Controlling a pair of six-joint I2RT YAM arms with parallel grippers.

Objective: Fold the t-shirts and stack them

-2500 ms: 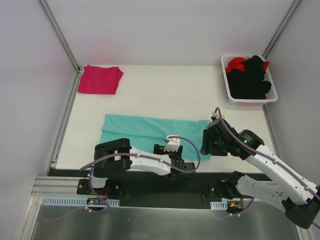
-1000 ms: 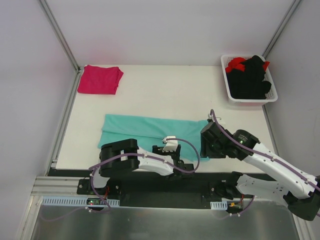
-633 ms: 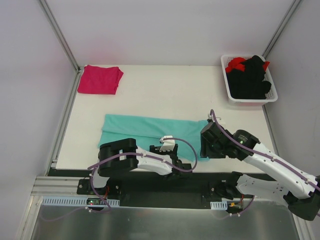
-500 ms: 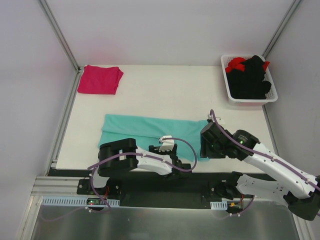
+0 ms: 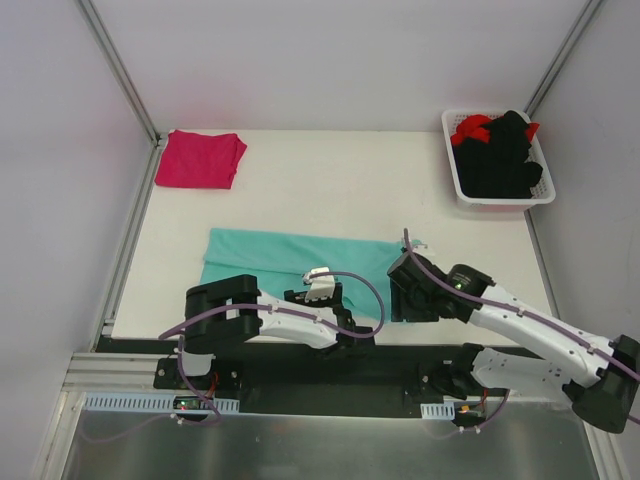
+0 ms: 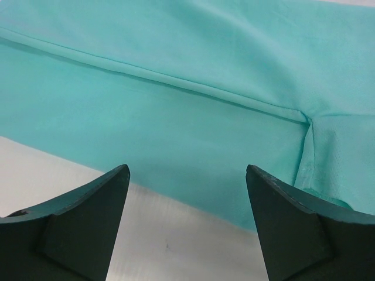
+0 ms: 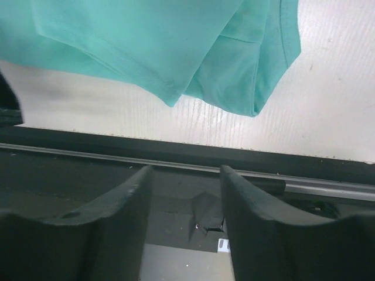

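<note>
Where the plain teal-green cloth t-shirt [image 5: 290, 262] lies: flat on the white tabletop [image 5: 330, 190], along its near edge, roughly midway across.
Teal shirt's look: folded lengthwise into a long, smooth band with one straight seam ridge running along it. At the right end the cloth is doubled into a layered corner.
Magenta-pink folded t-shirt [image 5: 201, 158]: the tabletop's far left corner.
White slotted plastic basket [image 5: 497, 199]: the tabletop's far right corner, heaped with black garments [image 5: 500, 165] and a red one [image 5: 472, 128].
Left end effector [image 6: 186, 181]: fingers spread wide with nothing between them, over the band's near hem by the tabletop's near edge.
Right end effector [image 7: 183, 175]: fingers apart and empty, just inside the tabletop's near rim, close to the layered corner.
In the way: seen from above, both arms cover parts of the band's near hem and right end.
</note>
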